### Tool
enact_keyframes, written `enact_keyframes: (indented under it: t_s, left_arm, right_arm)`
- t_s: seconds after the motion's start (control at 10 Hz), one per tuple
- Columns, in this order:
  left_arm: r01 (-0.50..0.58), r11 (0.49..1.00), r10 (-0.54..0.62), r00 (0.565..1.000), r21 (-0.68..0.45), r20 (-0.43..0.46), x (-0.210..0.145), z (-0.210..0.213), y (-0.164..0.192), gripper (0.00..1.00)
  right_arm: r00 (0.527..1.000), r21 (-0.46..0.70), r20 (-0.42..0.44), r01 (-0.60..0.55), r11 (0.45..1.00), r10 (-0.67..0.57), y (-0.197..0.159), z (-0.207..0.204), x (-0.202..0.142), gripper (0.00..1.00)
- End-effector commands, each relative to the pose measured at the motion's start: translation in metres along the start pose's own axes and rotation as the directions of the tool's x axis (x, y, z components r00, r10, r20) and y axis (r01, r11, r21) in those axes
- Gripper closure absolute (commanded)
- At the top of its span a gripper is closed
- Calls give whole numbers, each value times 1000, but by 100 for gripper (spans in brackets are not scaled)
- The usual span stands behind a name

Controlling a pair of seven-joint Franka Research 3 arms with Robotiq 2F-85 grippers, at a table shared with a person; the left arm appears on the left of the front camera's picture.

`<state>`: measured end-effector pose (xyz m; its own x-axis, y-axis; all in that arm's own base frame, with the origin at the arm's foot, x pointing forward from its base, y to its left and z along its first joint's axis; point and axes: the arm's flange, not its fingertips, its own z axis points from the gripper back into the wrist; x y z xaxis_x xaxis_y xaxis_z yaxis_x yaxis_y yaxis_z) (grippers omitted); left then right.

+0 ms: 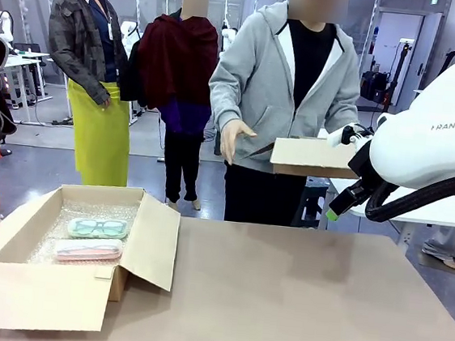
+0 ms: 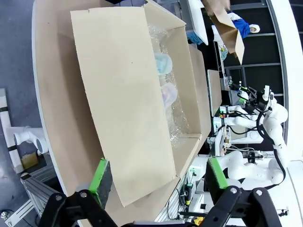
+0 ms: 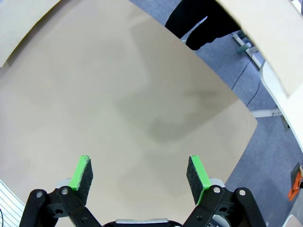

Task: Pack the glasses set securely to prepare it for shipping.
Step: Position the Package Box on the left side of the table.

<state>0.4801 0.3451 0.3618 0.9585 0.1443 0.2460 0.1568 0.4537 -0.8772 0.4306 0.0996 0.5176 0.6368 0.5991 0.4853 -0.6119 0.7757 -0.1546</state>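
Note:
The mint-green case and the pink-coral case lie side by side on bubble wrap inside an open brown cardboard box at the table's left. From above, the left wrist view has the mint case and the pink case deep in the box, behind a wide flap. My left gripper hangs open above that flap, holding nothing. My right gripper is open over bare table, far from the box. In the front view it hangs at the right, near the person's cardboard.
A person in a grey hoodie stands at the far edge holding another cardboard box in one hand; its underside also crosses the right wrist view. The brown tabletop stretches right of the box. Mannequins stand farther back.

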Motion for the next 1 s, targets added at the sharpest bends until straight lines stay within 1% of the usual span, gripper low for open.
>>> enact_keyframes:
  t_s: [0.0, 0.2, 0.3, 0.4, 0.5, 0.6, 0.7, 0.8, 0.9]
  left_arm:
    - [1, 1000, -1, 1000, 4, 5, 0, 3, -2, 0]
    - [0, 1000, 0, 1000, 0, 0, 0, 0, 0, 0]
    - [130, 991, -130, 991, 15, -28, 34, 3, -37, 0]
    - [259, 965, -257, 964, 32, -62, 60, -1, -76, 0]
    - [341, 940, -338, 937, 27, -88, 77, -6, -111, 0]
    - [412, 908, -401, 906, 73, -135, 85, -14, -145, 0]
    - [491, 867, -475, 866, 85, -160, 87, -25, -182, 0]
    - [606, 788, -573, 786, 108, -231, 87, -40, -225, 0]
    - [715, 685, -652, 686, 136, -323, 84, -61, -268, 0]
  right_arm:
    - [1000, -5, -6, 9, 1000, -9, 1, 0, 3, 0]
    - [1000, -5, -6, 9, 1000, -9, 1, 0, 3, 0]
    - [1000, -5, -6, 9, 1000, -9, 1, 0, 3, 0]
    - [1000, -5, -6, 9, 1000, -9, 1, 0, 3, 0]
    - [1000, -5, -6, 9, 1000, -9, 1, 0, 3, 0]
    - [1000, -5, -6, 9, 1000, -9, 1, 0, 3, 0]
    - [1000, -5, -6, 9, 1000, -9, 1, 0, 3, 0]
    - [1000, -5, -6, 9, 1000, -9, 1, 0, 3, 0]
    - [1000, -5, -6, 9, 1000, -9, 1, 0, 3, 0]
